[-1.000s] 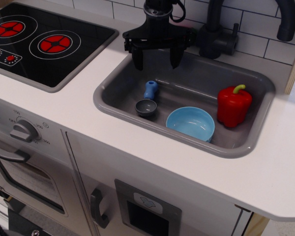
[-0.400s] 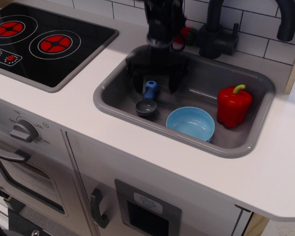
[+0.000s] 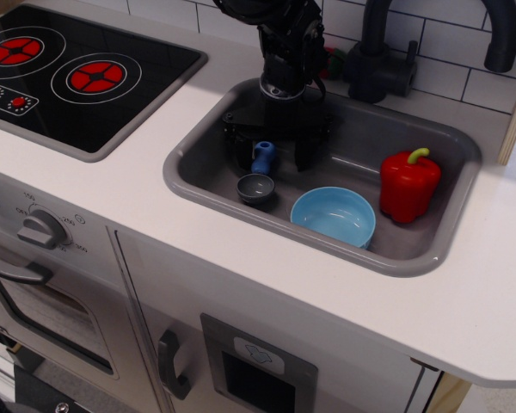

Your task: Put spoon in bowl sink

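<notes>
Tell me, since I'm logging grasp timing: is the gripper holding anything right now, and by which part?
Nothing is held yet. The gripper is open, its fingers straddling the spoon's blue handle, which lies on the sink floor.

The grey sink (image 3: pixel 451 142) holds 3 loose things: 1 spoon (image 3: pixel 258 175) with a light blue handle and dark grey scoop, 1 light blue bowl (image 3: pixel 333 215), and 1 red pepper (image 3: pixel 408 183) with a green stem. 1 black gripper (image 3: pixel 275 148) with 2 jaws hangs inside the basin. Behind the basin stands 1 black faucet (image 3: pixel 380 52). On the white tabletop (image 3: pixel 464 301) sits 1 black stovetop (image 3: pixel 146 86) showing 2 large red rings and 2 small red rings. The cabinet front carries 1 grey knob (image 3: pixel 41 229) and 2 dark handles.
</notes>
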`<state>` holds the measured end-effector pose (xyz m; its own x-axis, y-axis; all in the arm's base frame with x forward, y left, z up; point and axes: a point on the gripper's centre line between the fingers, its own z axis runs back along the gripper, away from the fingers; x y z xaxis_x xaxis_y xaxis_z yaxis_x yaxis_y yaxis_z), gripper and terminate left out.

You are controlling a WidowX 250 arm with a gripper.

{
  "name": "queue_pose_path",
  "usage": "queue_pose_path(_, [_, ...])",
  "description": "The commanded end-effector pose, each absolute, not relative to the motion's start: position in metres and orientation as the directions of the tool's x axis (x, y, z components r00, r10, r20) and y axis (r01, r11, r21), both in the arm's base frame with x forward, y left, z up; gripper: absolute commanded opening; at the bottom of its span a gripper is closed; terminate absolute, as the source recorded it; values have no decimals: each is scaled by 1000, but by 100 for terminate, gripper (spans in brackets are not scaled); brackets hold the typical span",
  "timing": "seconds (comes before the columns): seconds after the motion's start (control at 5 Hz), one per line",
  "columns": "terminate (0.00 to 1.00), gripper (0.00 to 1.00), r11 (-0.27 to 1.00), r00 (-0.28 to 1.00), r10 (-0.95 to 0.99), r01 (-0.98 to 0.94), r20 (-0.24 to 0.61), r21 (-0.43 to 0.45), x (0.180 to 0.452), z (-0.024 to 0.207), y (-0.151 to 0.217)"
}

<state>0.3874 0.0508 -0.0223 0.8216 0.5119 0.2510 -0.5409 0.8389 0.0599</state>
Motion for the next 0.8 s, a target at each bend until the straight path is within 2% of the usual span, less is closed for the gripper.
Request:
queue_pose_path(0.0, [0, 0, 830, 806, 526, -556, 272, 43, 388, -16, 54])
queue_pose_path(0.2, [0, 0, 832, 804, 523, -553, 284, 34, 387, -11, 53])
queue_pose_path(0.6, [0, 0, 802, 743, 577, -594, 340, -63, 387, 45, 46])
